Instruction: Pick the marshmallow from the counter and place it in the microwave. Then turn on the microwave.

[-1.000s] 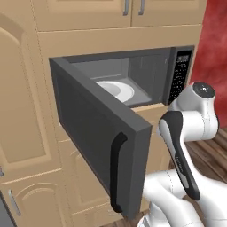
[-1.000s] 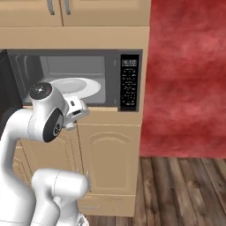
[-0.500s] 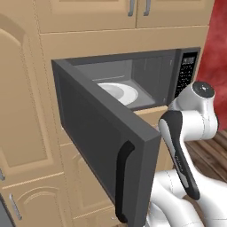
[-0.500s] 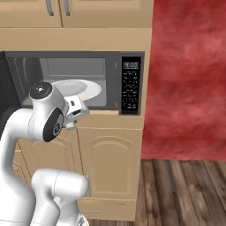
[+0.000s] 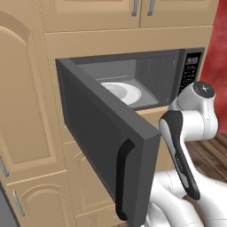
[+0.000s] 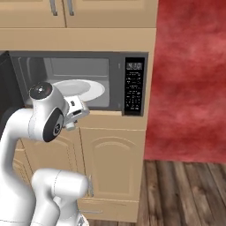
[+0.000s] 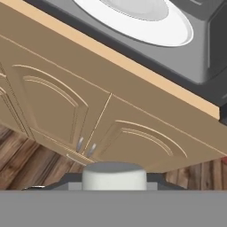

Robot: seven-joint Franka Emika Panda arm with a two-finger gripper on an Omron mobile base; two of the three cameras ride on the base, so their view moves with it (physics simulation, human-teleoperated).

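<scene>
One step looks set from the left base view: the microwave [image 5: 146, 84] has its door [image 5: 106, 142] swung wide, a white plate [image 5: 122, 92] inside and no marshmallow on it. Right base view puts the hand [image 6: 75, 112] just below the opening. Hand view shows an off-white lump [image 7: 114, 176] low between the fingers, likely the marshmallow, seemingly pinched; placing and starting remain.
</scene>
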